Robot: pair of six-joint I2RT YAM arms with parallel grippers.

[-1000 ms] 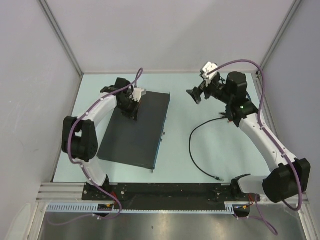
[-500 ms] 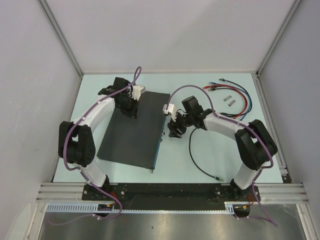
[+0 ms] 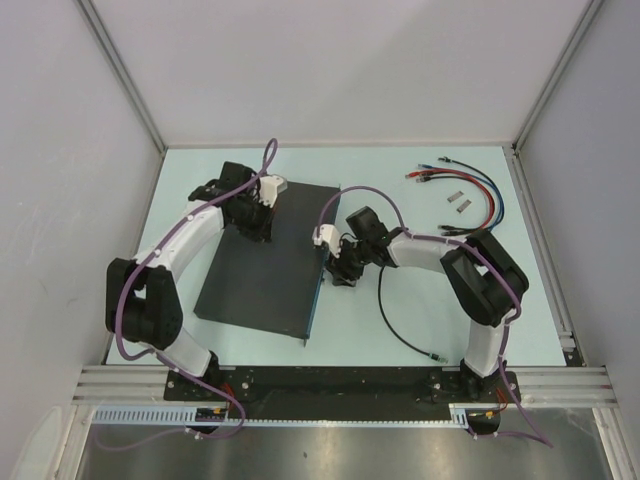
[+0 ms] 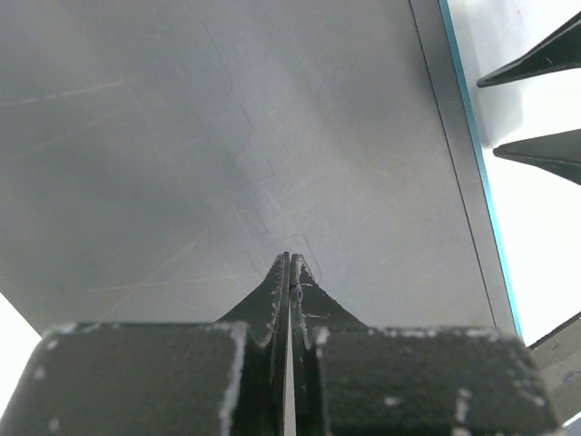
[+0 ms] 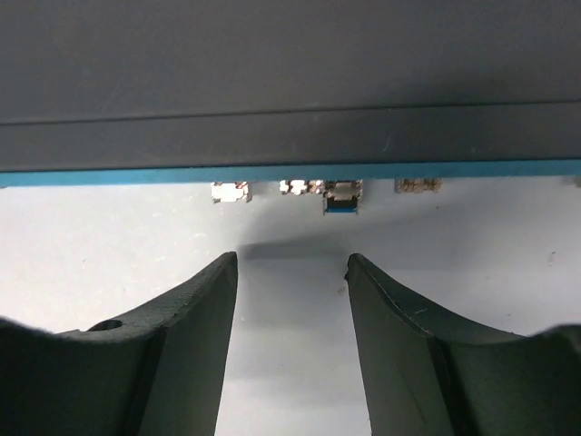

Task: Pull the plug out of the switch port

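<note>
On the pale table (image 3: 375, 172), the switch (image 3: 268, 272) lies long axis near-to-far, sockets (image 5: 313, 188) facing the right edge; left tool (image 4: 289, 261) closed, right tool (image 5: 291, 265) open.

The right hand (image 5: 290, 262) is down right by the socket face of the switch (image 3: 270, 260), with a black cable (image 3: 380, 295) looping just beside it.

Switch (image 3: 265, 265) on desk (image 3: 400, 190), left of centre; left end effector (image 3: 262, 230) over far end, right end effector (image 3: 340, 272) beside right edge; cable (image 3: 385, 312) further right.
</note>
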